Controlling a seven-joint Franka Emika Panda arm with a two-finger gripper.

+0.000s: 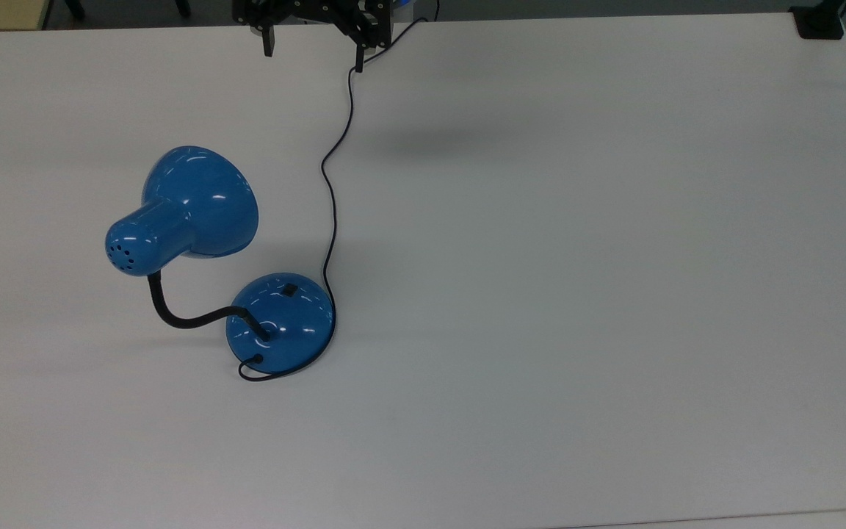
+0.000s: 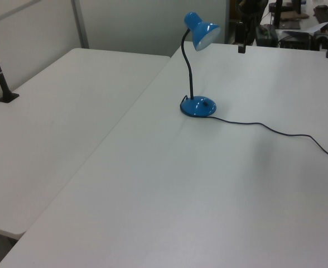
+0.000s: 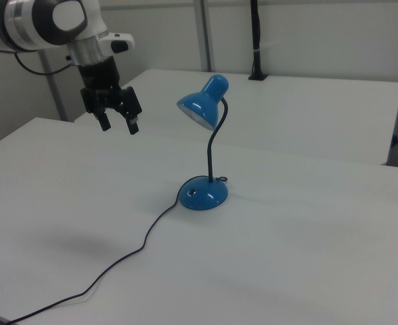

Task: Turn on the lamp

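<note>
Bench [image 1: 577, 294]: white, matte top, carrying the lamp. Its near and side edges are cut off in the top view. A second white bench [image 2: 52, 123] abuts it beyond the lamp in the right view, with a black post [image 3: 256, 40] clamped at its far edge.

Arm [image 3: 43, 24]: white and black, cut off at the right view's left edge. It hangs in the air above the bench, well apart from the lamp.

Lamp [image 1: 195, 220]: glossy blue, standing upright on the bench. It has no contact with the end effector.
- Shade [image 3: 200, 105]: bell-shaped, tilted down, with small vent holes in its narrow cap. Its inside is hard to make out.
- Base [image 1: 280, 319]: round, domed, blue, flat on the bench.
- Gooseneck [image 3: 212, 145]: black, rising from the base in a curve to the shade.
- Cord [image 1: 331, 191]: thin, black, looping out of the base and running over the bench away from the lamp. Its far end runs out of sight over the bench's upper edge in the top view and is cut off at the lower left of the right view.
- Switch [image 1: 289, 289]: small, black, on the base's dome. Its position cannot be told.

End effector [image 3: 120, 124]: black, two fingers spread apart with nothing between them. It is above the bench, off to the lamp's side, at about shade height in the right view. It is partly cut off at the upper edge of the top view.
</note>
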